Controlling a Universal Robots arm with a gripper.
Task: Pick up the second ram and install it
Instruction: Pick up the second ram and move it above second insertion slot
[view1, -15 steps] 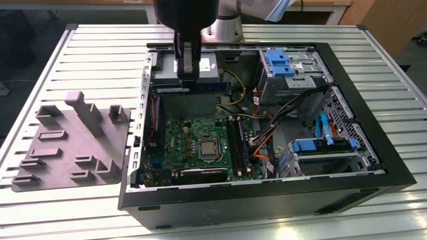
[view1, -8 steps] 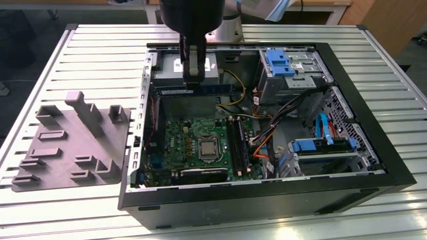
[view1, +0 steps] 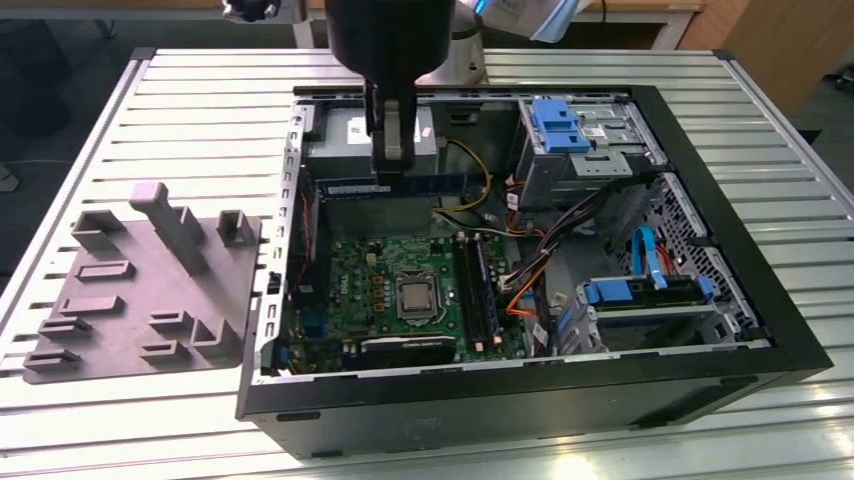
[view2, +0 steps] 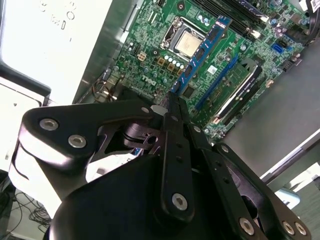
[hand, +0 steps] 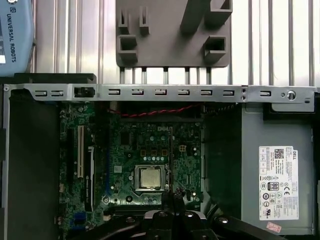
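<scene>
The second ram (view2: 199, 56) is pinched on edge between the fingertips of the gripper (view2: 170, 106), which are pressed together on its upper edge. Gripping it there probably leaves its lower edge free to meet a slot. It is a thin, long board, blue-green with a row of black chips. In the exterior view it hangs level inside the open computer case (view1: 747, 352), above the far end of the motherboard (view1: 358, 272) and apart from it. The processor socket (view1: 416, 298) and the long memory slots (view1: 477, 290) lie nearer the camera. One slot seems to hold a stick already. The grey moulded tray (view1: 134, 300) rests on the slatted surface (view1: 80, 420) beside the case.
</scene>
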